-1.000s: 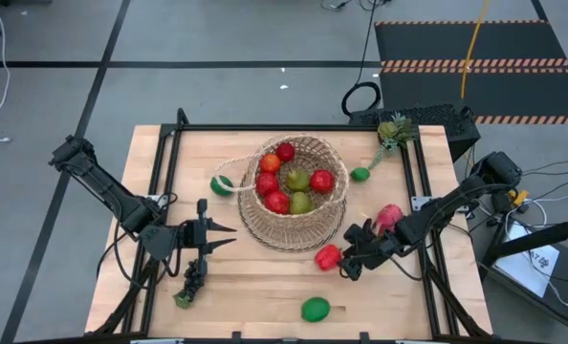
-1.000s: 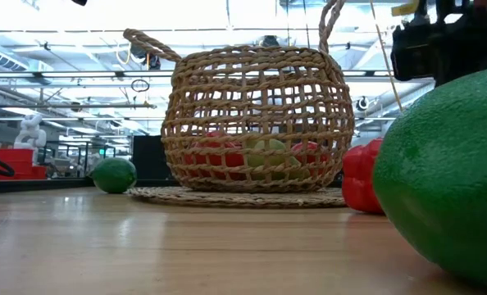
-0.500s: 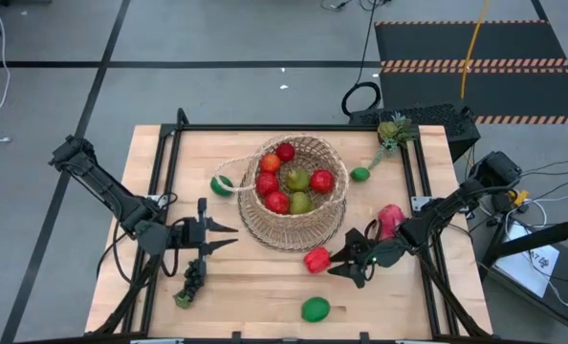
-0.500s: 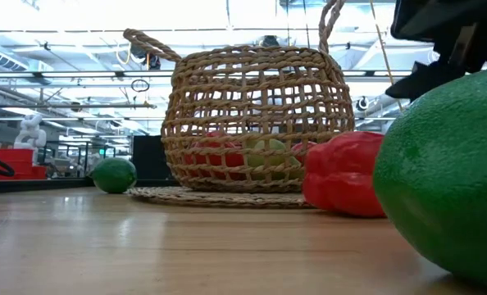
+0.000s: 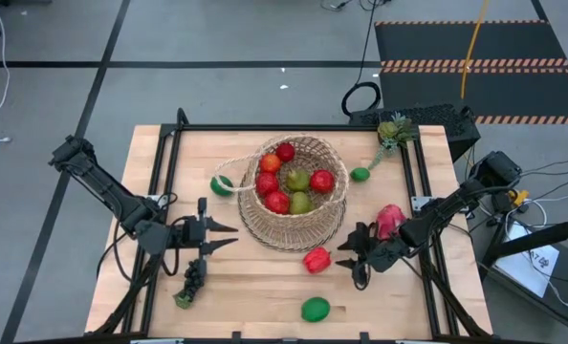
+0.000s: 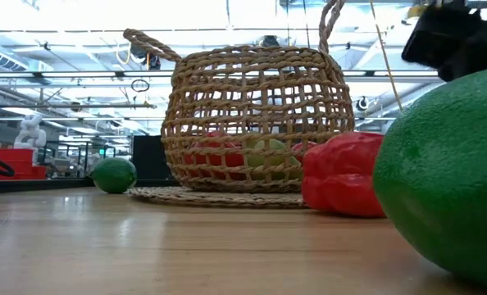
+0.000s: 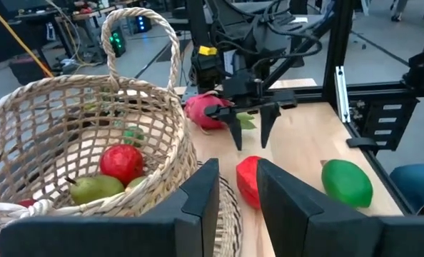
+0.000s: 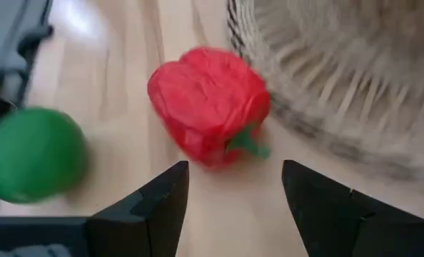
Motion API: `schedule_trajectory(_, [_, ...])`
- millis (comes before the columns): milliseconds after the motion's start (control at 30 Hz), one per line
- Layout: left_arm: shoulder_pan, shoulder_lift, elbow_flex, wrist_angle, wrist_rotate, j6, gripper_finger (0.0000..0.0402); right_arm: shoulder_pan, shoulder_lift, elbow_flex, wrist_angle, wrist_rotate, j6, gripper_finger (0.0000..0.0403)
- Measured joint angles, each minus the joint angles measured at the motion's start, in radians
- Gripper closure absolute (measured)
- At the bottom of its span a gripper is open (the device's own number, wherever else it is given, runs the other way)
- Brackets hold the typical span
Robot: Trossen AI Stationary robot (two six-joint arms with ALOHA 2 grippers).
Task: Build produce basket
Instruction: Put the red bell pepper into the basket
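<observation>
The woven basket [image 5: 294,227] stands mid-table with red round fruits and green pears [image 5: 298,180] inside. A red pepper [image 5: 316,259] lies on the table by the basket's near right side. My right gripper [image 5: 352,256] is open just right of the pepper, which lies ahead of its fingertips [image 8: 233,178], not between them. My left gripper [image 5: 229,236] hovers left of the basket, its fingers [image 7: 237,165] a narrow gap apart on nothing. Dark grapes [image 5: 193,280] lie below it. A pink dragon fruit [image 5: 389,218] lies behind the right gripper.
A big green fruit [image 5: 315,309] lies near the front edge, filling the low view's right side [image 6: 448,188]. A lime [image 5: 360,174] and a leafy green piece [image 5: 392,130] lie far right. A green fruit [image 5: 223,184] rests left of the basket. Black rails frame the table.
The red pepper has shifted a little toward the table's left and near edge, away from the right gripper, and now lies still. My right gripper has rolled about its own axis and drawn back slightly toward the right. The left arm has kept its place.
</observation>
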Motion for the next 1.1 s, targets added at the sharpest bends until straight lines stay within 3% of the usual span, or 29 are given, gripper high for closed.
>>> schedule_trajectory(167, [0.01,0.0,0.0,0.0,0.0,-0.012,0.0304,-0.002,0.0,0.0,0.016,0.073,-0.397,0.0184])
schedule_trajectory(267, [0.01,0.0,0.0,0.0,-0.001,-0.044,0.0304,-0.005,0.0,0.0,0.02,0.084,-0.53,0.0184])
schedule_trajectory(600, [0.01,0.0,0.0,0.007,-0.011,-0.081,0.0304,-0.022,0.047,-0.034,0.051,0.049,-0.548,0.0184])
schedule_trajectory(1100, [0.01,0.0,0.0,0.007,-0.012,-0.078,0.0304,-0.059,0.214,-0.035,0.295,-0.003,-0.623,0.0188])
